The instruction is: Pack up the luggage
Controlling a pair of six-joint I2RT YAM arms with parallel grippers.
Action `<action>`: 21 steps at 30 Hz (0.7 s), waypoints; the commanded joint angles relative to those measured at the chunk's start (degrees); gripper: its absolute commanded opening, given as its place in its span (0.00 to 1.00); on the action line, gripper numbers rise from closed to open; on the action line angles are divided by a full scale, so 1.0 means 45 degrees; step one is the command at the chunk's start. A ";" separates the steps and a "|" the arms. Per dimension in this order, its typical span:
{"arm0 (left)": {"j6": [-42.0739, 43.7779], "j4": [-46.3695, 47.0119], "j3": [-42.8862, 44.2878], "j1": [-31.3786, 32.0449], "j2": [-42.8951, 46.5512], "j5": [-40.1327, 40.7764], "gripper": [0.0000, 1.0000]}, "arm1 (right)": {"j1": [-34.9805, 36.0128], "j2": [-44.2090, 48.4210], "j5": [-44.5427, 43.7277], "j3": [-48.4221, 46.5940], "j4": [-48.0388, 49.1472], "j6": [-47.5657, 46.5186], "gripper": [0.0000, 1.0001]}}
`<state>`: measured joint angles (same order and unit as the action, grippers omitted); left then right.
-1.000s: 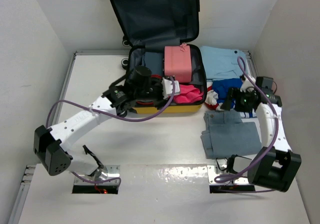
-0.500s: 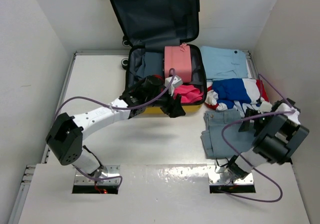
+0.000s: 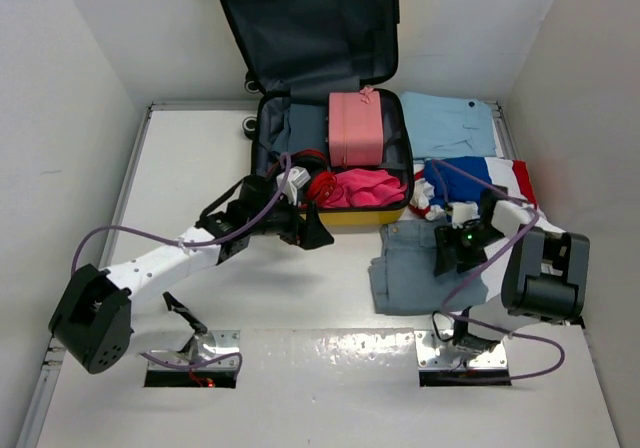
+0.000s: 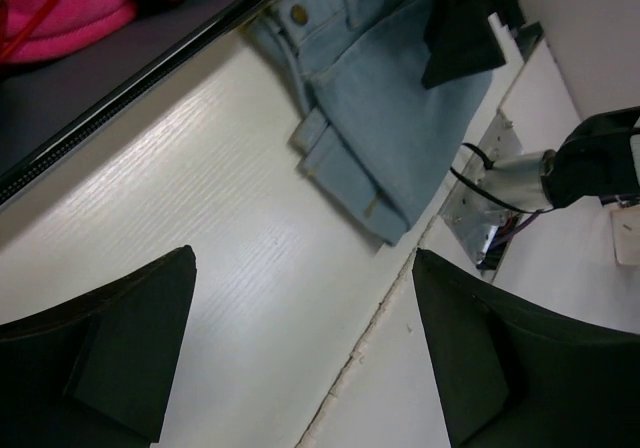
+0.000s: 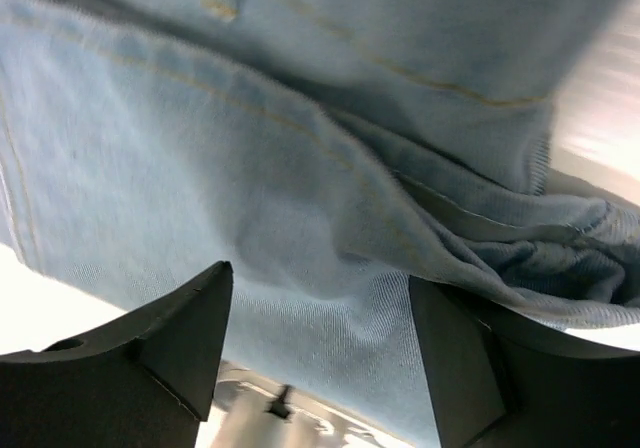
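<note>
1. White walls (image 3: pixel 90 38) boxed in the white table (image 3: pixel 200 168); the open luggage (image 3: pixel 370 215) lay at twelve o'clock.
2. My left gripper (image 3: pixel 305 230) hung agape and empty just before it.
3. My right gripper (image 3: pixel 456 254) gaped over jeans (image 3: pixel 410 278) at four o'clock.

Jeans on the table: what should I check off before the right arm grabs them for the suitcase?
1. The luggage lid is up: ok.
2. The right gripper is open over the jeans: ok.
3. Its fingers touch the denim: cannot tell.
4. The left gripper is open, empty, outside the luggage: ok.
5. Free space beside the pink case and pink garment: cannot tell.
</note>
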<state>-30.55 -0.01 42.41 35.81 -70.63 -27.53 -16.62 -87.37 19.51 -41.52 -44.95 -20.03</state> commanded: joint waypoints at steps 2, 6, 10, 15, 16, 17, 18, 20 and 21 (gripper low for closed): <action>-0.0807 0.1231 -0.0304 0.0147 0.0189 -0.0289 0.91 | 0.1387 0.0588 0.0703 0.0028 0.0186 0.1560 0.70; -0.1609 0.1993 -0.0558 0.0965 -0.0416 -0.0289 0.91 | 0.2831 0.1112 0.1133 -0.0831 -0.0791 0.2028 0.70; -0.2177 0.2405 -0.0307 0.1279 -0.1236 0.0391 0.91 | 0.2934 0.2634 0.1018 -0.0793 -0.1065 0.3355 0.78; -0.2858 0.3123 -0.0071 0.1397 -0.2017 0.0649 0.88 | 0.1567 0.4356 -0.0036 -0.0383 -0.0929 0.3771 0.87; -0.2861 0.3127 0.0104 0.1571 -0.2154 0.0900 0.86 | 0.0772 0.4512 -0.0115 -0.0403 -0.0852 0.3594 0.88; -0.2861 0.3263 0.0106 0.1689 -0.2407 0.1077 0.86 | 0.0513 0.4437 -0.0155 -0.0403 -0.0813 0.3109 0.90; -0.2996 0.3380 0.0241 0.1690 -0.2526 0.1291 0.86 | -0.0089 0.4146 -0.0039 -0.0442 -0.0812 0.2582 0.91; -0.3503 0.4137 0.0049 0.1827 -0.2662 0.1722 0.85 | -0.1006 0.3364 0.0388 -0.0539 -0.1006 0.1317 0.94; -0.3737 0.4298 0.0047 0.1827 -0.2818 0.1936 0.85 | -0.1245 0.2762 0.0488 -0.0559 -0.1027 0.1017 0.96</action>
<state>-43.31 12.58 41.30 43.18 -82.54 -22.31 -18.52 -70.43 20.84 -43.00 -48.73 -8.56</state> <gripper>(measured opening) 0.852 0.949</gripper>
